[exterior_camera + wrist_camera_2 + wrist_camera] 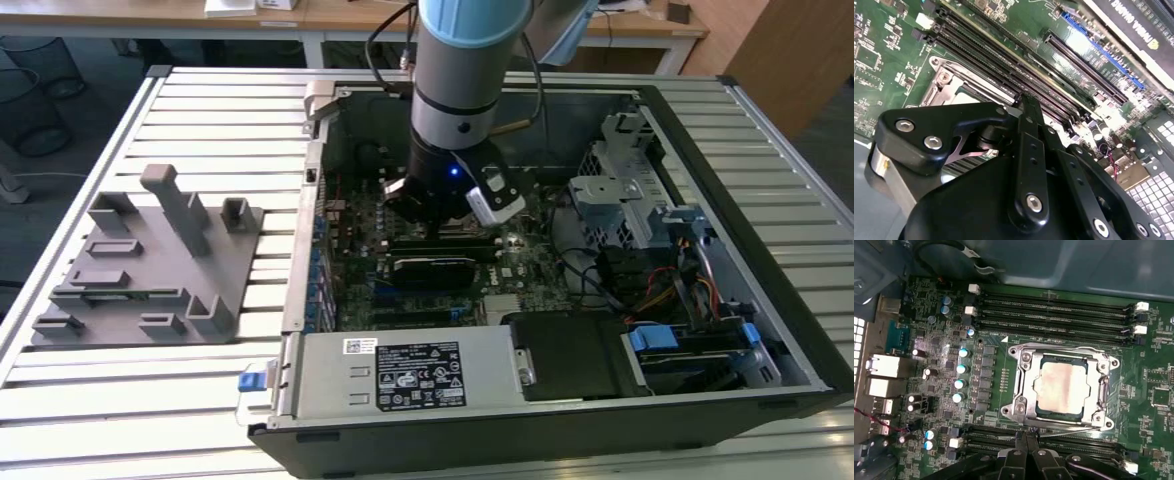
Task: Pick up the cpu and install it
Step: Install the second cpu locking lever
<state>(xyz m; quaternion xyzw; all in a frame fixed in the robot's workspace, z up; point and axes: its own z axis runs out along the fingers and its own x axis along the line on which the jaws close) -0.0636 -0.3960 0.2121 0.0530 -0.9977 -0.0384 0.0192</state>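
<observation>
CPU seated in the motherboard socket, gripper just beside it.

The cpu [1061, 386], a flat square with a dull pinkish-silver metal top, lies inside the bright steel socket frame [1021, 385] on the green motherboard [994, 370], between rows of long black memory slots [1054, 307]. The gripper [1026, 440], black and bolted with round-headed screws, has its fingers pressed together, holding nothing, tips at the frame's edge. In the exterior view the arm [461, 90] reaches into the open computer case [694, 130]; a white power-supply label [416, 375] carries small print; a grey plastic fixture tray [147, 265] sits on the slatted table [80, 410].
</observation>
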